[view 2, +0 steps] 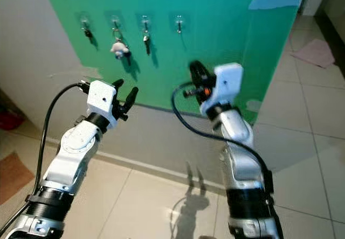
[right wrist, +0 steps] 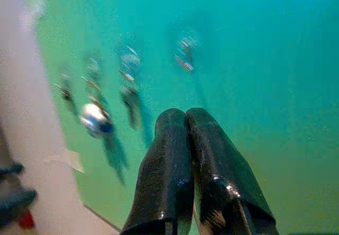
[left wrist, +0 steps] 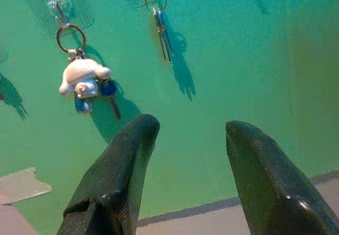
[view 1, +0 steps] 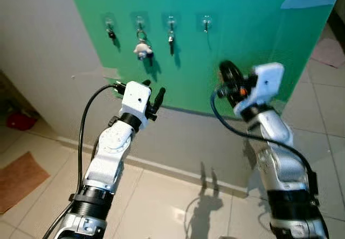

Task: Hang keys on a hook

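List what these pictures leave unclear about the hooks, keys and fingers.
- Right wrist view: motion blur smears the four clear wall hooks; their loads are unreadable.
- Right gripper: fingers pressed together; whether they hold anything cannot be told.
- Leftmost small dark key: too small in the eye views to identify.

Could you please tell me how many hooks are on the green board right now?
4, in one row near the board's top: the first hook holds a dark key, the second a white toy keyring, the third a key, and the fourth is empty.

Both silver arms are raised forward. The left gripper (view 1: 153,95) has its fingers spread; the right gripper (view 1: 228,70) has its fingers pressed together.
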Robot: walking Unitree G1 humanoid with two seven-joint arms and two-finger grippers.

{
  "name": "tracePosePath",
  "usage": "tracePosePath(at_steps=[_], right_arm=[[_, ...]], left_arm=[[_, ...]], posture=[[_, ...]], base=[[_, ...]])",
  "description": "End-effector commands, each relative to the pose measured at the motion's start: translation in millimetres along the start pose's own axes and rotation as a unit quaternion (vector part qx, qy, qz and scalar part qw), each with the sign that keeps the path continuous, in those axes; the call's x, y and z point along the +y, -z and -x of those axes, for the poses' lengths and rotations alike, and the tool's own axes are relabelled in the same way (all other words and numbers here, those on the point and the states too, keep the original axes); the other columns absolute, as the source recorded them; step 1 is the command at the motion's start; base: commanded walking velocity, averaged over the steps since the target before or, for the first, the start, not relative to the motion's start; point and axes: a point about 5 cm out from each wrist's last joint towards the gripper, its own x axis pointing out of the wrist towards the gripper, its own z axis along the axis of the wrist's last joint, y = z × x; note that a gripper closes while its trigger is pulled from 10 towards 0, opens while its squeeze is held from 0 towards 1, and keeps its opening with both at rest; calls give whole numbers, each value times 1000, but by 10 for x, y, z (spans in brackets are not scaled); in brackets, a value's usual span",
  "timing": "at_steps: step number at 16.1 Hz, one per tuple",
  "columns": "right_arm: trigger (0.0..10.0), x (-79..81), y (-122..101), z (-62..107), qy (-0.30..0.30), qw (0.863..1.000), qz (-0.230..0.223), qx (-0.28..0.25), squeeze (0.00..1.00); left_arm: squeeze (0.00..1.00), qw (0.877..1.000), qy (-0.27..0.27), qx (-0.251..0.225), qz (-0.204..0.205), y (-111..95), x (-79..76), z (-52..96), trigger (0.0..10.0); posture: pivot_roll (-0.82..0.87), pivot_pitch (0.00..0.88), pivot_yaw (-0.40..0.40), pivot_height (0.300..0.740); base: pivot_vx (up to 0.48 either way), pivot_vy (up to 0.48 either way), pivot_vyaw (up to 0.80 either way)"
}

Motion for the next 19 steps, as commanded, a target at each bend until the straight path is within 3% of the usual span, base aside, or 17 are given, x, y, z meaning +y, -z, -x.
tracePosePath(at_steps=[1,4,7,13,19], right_arm=[[10000,39,-20,-56,-13,1000,-8,-2,0],[10000,19,-100,-241,-2,1000,11,-14,0],[10000,52,-146,-348,-8,1000,14,-19,0],[10000,19,-212,-585,23,999,19,-25,0],[10000,-2,-237,-710,40,999,10,-29,0]], left_arm=[[0,1000,12,-11,-11,-65,30,-15,10000],[0,997,74,-33,5,-167,-56,-10,10000],[0,994,98,-36,15,-178,-102,15,10000],[0,994,107,-32,15,-175,-90,31,10000],[0,994,108,-29,11,-176,-99,10,10000]], posture=[[-125,0,123,740],[-113,0,123,740],[-107,0,128,740],[-97,0,131,740],[-97,0,138,740]], base=[[0,0,0],[0,0,0],[0,0,0],[0,0,0],[0,0,0]])
